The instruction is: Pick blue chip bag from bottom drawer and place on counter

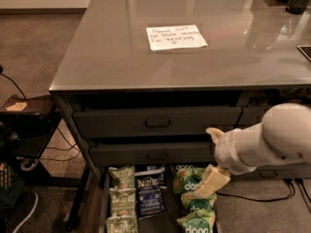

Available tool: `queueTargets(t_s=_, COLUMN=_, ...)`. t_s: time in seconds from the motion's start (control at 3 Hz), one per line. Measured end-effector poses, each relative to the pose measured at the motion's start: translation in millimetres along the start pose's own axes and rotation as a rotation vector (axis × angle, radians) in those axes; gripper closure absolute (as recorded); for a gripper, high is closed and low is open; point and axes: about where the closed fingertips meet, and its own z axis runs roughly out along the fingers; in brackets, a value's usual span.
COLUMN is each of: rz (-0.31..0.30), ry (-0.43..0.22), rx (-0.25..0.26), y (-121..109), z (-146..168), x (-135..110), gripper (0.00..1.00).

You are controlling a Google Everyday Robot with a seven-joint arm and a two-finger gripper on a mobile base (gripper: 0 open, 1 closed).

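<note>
In the open bottom drawer [170, 217], nearest the camera, the blue chip bag [149, 193] lies flat, label up, in the middle row of snacks. Green Kettle bags [121, 193] are stacked just left of it and green round-logo bags [194, 200] just right of it. The robot's gripper [212, 180] hangs low over those right-hand green bags, to the right of the blue chip bag and apart from it. It is set wide open, and nothing shows it gripping a bag. The white arm [274, 140] reaches in from the right, above and beyond the blue chip bag. Judged from this, the task is at its approach stage, with the pick not yet made. The next move appears to call for a shift left until the gripper is centred over the blue chip bag, then a descent that avoids the green neighbours on either side. Behind the blue chip bag are two closed drawer fronts [158, 124] with pull handles. Farther back and higher lies the counter [107, 62], the bag's destination, with a white handwritten note [176, 37] toward its rear.
</note>
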Motion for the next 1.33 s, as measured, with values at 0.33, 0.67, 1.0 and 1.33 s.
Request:
queueTargets(t_s=0.33, rz=-0.087, ry=0.026, rx=0.010, y=-2, z=65, x=22, gripper=0.00)
queueTargets(t_s=0.67, rz=-0.150, ry=0.022, rx=0.037, y=-23, z=139, x=34, gripper=0.00)
queueTargets(t_s=1.0, rz=-0.133, ry=-0.029, rx=0.033, y=-46, z=204, x=44, gripper=0.00)
queueTargets(t_s=1.33, rz=-0.058, ry=-0.083, rx=0.001, y=-59, z=256, x=58, gripper=0.00)
